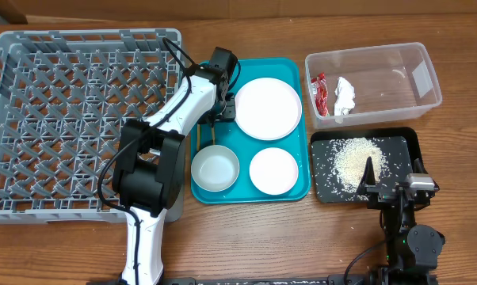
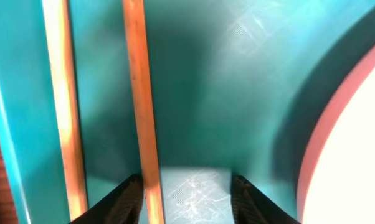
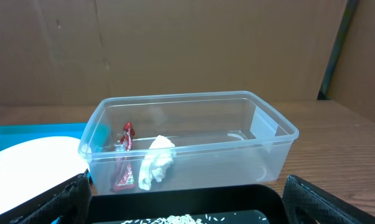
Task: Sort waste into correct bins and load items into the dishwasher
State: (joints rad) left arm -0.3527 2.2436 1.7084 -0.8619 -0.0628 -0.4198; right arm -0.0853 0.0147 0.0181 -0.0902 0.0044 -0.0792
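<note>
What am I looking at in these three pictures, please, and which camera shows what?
Two robot arms work at a table. The overhead picture looks straight down. The other two pictures come from a camera on each arm's wrist, so the dark shapes at their bottom edge belong to that arm itself.

On the table are:
- a grey dish rack
- a teal tray carrying a large plate, a small plate, a bowl and chopsticks
- a clear tub holding a red wrapper and a tissue
- a black tray with rice

The left end effector is low over the teal tray, jaws apart. One chopstick lies between its fingers, not yet gripped. The right end effector stands wide open and empty, facing the tub.
</note>
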